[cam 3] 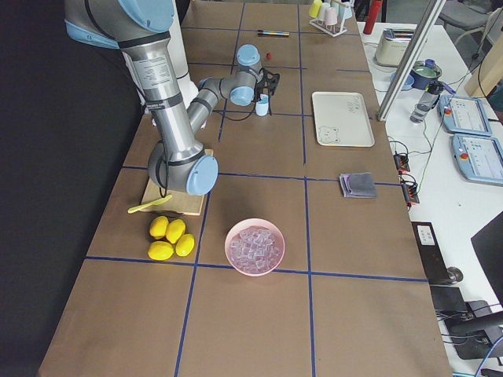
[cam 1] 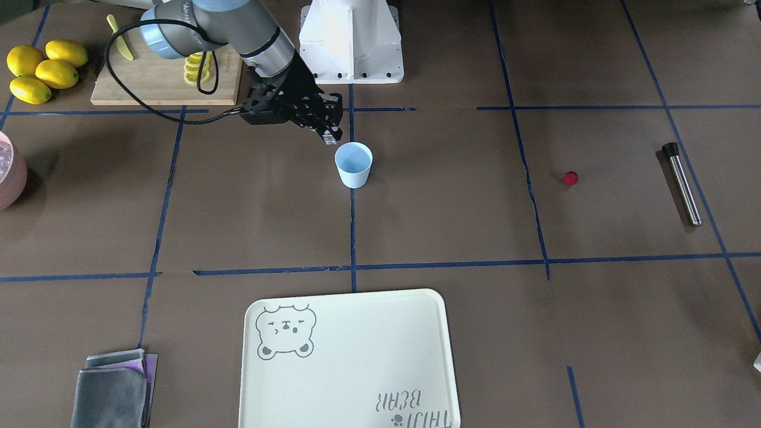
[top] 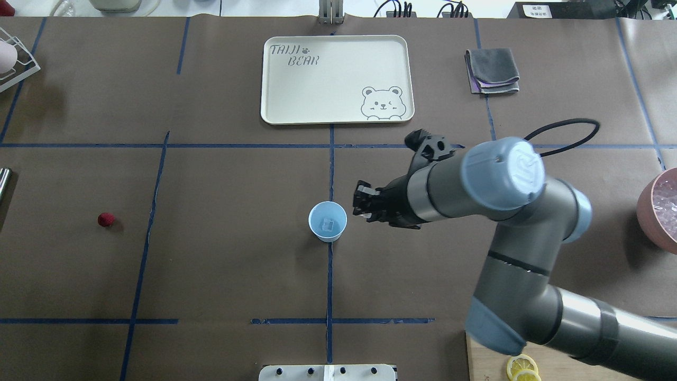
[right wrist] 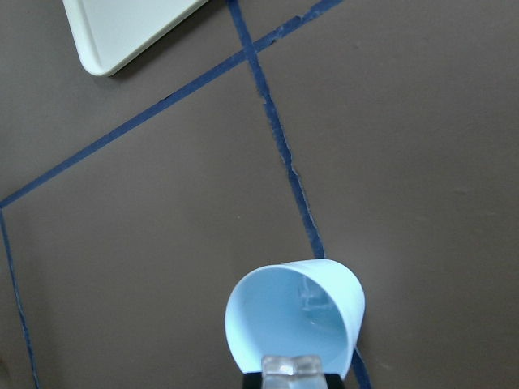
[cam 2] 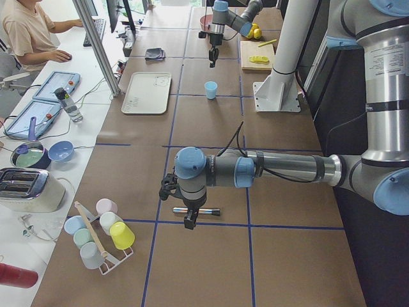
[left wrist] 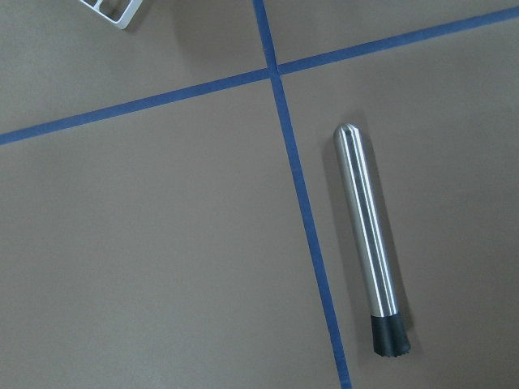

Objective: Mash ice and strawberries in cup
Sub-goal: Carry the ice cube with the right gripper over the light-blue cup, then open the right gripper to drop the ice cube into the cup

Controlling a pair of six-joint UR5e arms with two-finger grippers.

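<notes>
On the desk [cam 1: 452, 226], along the robot-side edge toward the right end, a wooden board [cam 1: 160, 80] carries lemon slices [cam 1: 197, 68] and a yellow knife [cam 1: 120, 46], with four whole lemons [cam 1: 44, 70] just beside it, nearer the corner. Farther in, midway between the long edges, the cup [cam 1: 354, 165] stands upright at the centre on a blue tape line. The right gripper [cam 1: 329, 139] hangs just beside its rim on the right-end side, pinched on a clear ice chunk [right wrist: 292, 365], while a second chunk [top: 328, 225] lies on the cup's bottom (faint against the blue). In the same band the strawberry [cam 1: 571, 178] sits alone well toward the left end. Nearer that end's edge lies a steel muddler [cam 1: 682, 184] with the left gripper [cam 2: 190, 222] above it; whether its jaws are apart cannot be told. Toward the right end, well in from its edge, a pink bowl [cam 3: 228, 245] holds an ice heap [cam 3: 255, 243]. Along the far, operators' edge lie a cream tray [cam 1: 351, 356] and, toward the right corner, a folded grey cloth [cam 1: 112, 386].
</notes>
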